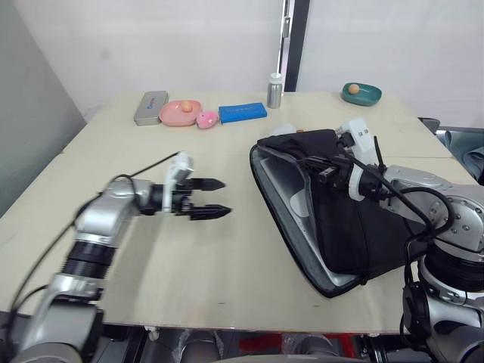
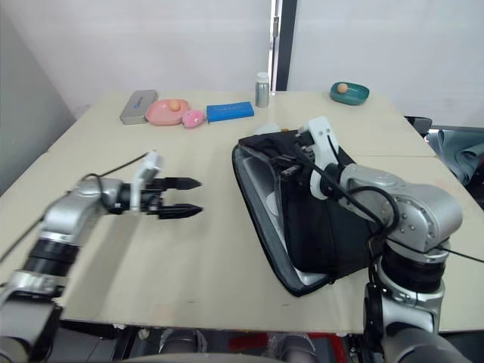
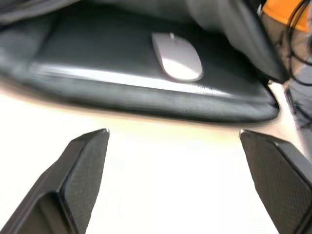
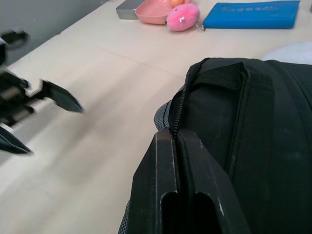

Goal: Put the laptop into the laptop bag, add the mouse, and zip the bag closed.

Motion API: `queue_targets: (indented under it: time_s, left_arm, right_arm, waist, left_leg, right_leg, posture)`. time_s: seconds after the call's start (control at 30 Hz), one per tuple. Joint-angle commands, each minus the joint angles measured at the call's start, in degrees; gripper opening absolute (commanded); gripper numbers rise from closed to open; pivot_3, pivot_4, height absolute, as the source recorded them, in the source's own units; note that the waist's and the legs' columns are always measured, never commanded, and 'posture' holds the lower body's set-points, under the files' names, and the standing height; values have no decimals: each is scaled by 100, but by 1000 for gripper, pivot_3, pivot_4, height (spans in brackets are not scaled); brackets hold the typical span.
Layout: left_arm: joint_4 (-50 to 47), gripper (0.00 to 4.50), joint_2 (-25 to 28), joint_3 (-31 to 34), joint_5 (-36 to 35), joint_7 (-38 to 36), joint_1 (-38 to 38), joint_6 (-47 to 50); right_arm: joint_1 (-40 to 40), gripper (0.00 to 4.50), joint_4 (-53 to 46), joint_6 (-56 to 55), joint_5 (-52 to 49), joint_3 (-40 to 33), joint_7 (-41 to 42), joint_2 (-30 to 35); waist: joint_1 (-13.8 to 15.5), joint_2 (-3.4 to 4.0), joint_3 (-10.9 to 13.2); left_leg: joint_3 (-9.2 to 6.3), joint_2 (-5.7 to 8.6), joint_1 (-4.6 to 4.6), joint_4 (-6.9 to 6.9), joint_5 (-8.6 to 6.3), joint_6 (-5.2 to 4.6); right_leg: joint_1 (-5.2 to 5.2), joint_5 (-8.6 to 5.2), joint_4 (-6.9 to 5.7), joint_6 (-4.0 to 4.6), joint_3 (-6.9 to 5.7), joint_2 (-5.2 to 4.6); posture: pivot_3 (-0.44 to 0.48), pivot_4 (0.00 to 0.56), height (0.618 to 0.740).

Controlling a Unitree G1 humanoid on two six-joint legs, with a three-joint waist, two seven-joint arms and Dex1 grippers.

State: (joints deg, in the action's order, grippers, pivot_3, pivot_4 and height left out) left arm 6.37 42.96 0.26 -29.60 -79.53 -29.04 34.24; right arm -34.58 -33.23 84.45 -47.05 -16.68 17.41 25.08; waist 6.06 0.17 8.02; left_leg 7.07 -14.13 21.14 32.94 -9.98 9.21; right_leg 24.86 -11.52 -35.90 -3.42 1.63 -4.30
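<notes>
Laptop bag lies gaping at 3 o'clock on the table, laptop and mouse inside. Right gripper, fingers clenched on the zipper edge, is nearer; left gripper, fingers released, hovers at 9 o'clock.

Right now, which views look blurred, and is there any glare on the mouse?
Left wrist view: the laptop bag edge is smeared and the mouse is soft, with a pale sheen but no hard glare. Right wrist view: the left end effector is streaked. Both eye views look reasonably sharp except for the blurred left arm.
</notes>
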Motion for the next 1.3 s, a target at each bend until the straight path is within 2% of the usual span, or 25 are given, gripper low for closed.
queue_targets:
  time_s: [0.03,0.17,0.37,0.5,0.7,0.77,0.97,1.13,1.17,1.3]
  left_arm:
    - [-97,4470,502,291,-255,-412,-27,201]
    - [52,4470,835,541,-525,-616,-114,412]
    - [54,4470,1541,711,-903,-1247,-3,868]
    - [243,4470,1935,671,-1031,-1297,74,758]
    - [602,4470,2292,579,-1110,-1297,93,564]
    - [727,4500,2366,510,-1040,-1297,117,437]
    - [1011,4500,2311,302,-999,-1297,-81,271]
    - [1391,4500,2135,-213,-923,-1297,-481,99]
    - [1489,4500,2083,-308,-875,-1297,-561,39]
    - [2521,4500,1444,-837,-226,-1297,-1260,-421]
  right_arm:
    - [90,0,-222,-586,-67,265,323,97]
    - [330,0,-143,-950,-34,630,620,263]
    - [785,0,-532,-1809,18,1573,1795,1006]
    - [834,0,-536,-2480,338,2160,2447,1434]
    - [912,0,-581,-3096,449,2489,3209,1780]
    - [1021,617,-493,-3091,364,2429,3364,1906]
    - [1721,2579,-580,-3065,-17,1589,3607,2489]
    - [2880,4269,-854,-2892,-586,-491,3131,2694]
    - [3100,4461,-901,-2859,-656,-845,3021,2671]
    - [4807,4461,-1395,-2732,-919,-2738,2779,2221]
  waist:
    - [-11,1,0]
    - [-53,1,0]
    - [-67,1,1]
    - [-76,1,0]
    - [-65,-1,0]
    - [-61,-2,-1]
    - [-8,-4,-2]
    - [56,-9,-6]
    - [61,-10,-7]
    - [193,-13,-13]
  left_leg:
    - [0,0,0,0,-1,2]
    - [0,-4,1,-2,-2,4]
    - [0,-6,1,-9,-3,5]
    - [1,-6,1,-8,-3,5]
    - [0,-6,1,6,-3,4]
    - [0,-6,2,8,-4,3]
    - [-3,-6,3,15,-4,-2]
    - [-4,-5,5,24,-9,-16]
    - [-2,-5,3,25,-12,-23]
    - [-3,-5,5,29,-15,-40]
  right_leg:
    - [1,0,-2,0,0,0]
    - [1,-1,-4,2,0,3]
    - [2,-5,0,6,-3,5]
    - [0,-6,-5,6,-1,4]
    - [0,-6,-17,7,1,3]
    - [0,-5,-17,7,0,3]
    - [-1,-6,-19,8,-1,0]
    - [-3,-5,-24,8,1,-2]
    - [-5,-5,-25,8,3,-2]
    - [-5,-6,-30,9,1,-2]
  posture:
    - [0,150,740]
    - [0,150,740]
    - [0,150,740]
    - [0,150,740]
    - [0,150,740]
    - [0,150,740]
    - [0,150,740]
    - [0,150,740]
    - [0,150,740]
    - [0,150,740]
